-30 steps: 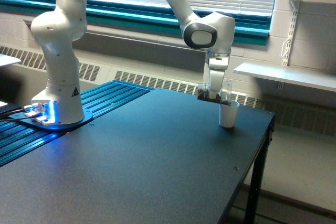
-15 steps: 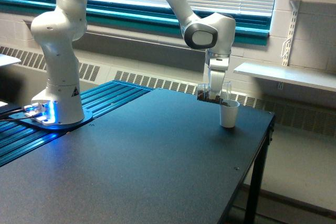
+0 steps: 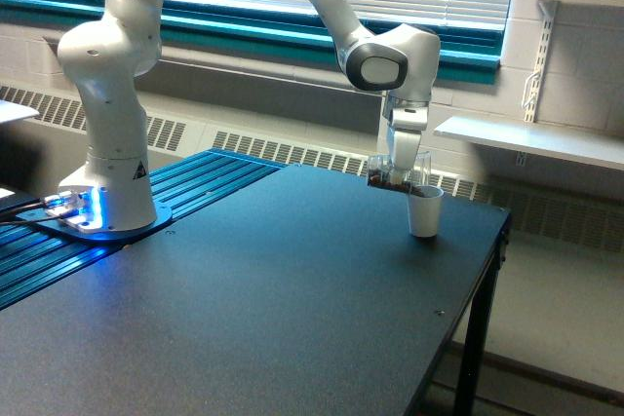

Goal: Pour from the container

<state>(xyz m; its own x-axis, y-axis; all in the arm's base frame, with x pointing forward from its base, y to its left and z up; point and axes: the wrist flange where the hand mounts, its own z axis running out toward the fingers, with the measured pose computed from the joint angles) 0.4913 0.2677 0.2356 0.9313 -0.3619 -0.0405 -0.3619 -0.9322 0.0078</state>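
The gripper [image 3: 398, 174] is clamping the clear plastic container [image 3: 387, 176] of brown granules, tipping it just above the white paper cup [image 3: 424, 211] near the table's [image 3: 292, 289] far edge, apparently so the granules fall inside.

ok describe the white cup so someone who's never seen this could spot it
Start at the black table and go to its far corner on the exterior view's right. The white paper cup stands there upright, just under the clear container in the arm's pincer. It is opaque white; the container is see-through with brown bits.
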